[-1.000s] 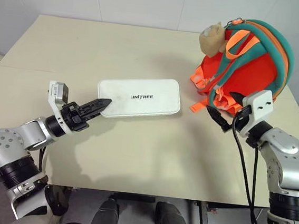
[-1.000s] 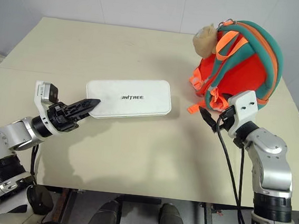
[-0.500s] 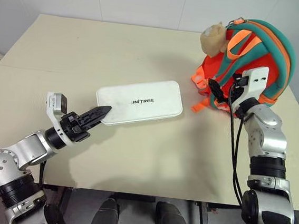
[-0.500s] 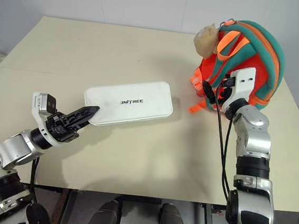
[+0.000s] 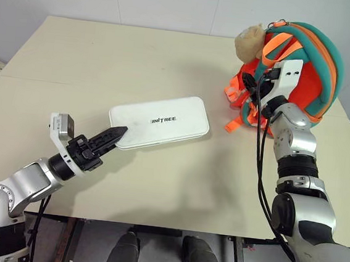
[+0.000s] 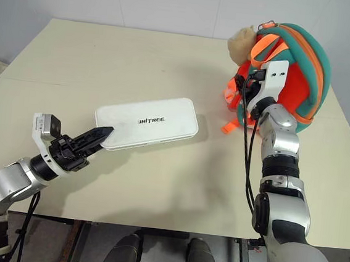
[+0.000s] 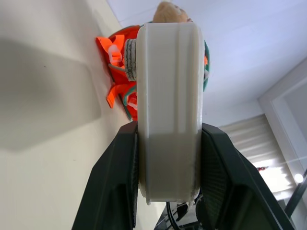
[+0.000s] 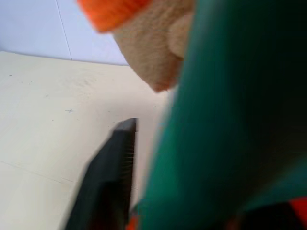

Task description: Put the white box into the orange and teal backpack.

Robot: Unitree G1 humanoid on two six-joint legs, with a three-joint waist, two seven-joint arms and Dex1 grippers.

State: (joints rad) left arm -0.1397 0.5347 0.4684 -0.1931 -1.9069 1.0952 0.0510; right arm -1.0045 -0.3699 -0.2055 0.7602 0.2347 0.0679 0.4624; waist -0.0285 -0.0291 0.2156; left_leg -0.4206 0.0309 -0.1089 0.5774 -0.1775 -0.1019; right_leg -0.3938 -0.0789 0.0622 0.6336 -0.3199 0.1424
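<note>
in the left eye view, the white box (image 5: 159,121) is held up above the cream tabletop (image 5: 108,56), near the middle, with dark letters on its top. the left claw (image 5: 114,135) is low on the near left side. its two black fingers are pinched on the near left corner of the box, one above and one below, so the claw is closed on the box. the orange and teal backpack (image 5: 310,69) stands at the far right of the tabletop, well apart from the box. a tan plush toy (image 5: 250,41) sits on its top left side. the right claw (image 5: 252,84) is up against the left side of the backpack, among the orange straps. you cannot tell how far open it is.

the right eye view shows the same things, with the box between the left claw and the backpack.

in the left wrist view, the edge of the white box stands up between two black fingers (image 7: 115,182). the fingers press on both flat sides of it. the backpack and the plush toy peek out beyond the box.

in the right wrist view, a thick teal strap (image 8: 225,120) is very close. one black finger (image 8: 108,177) lies just beside it. the tan toy and a bit of orange are beyond it, over the cream tabletop.
</note>
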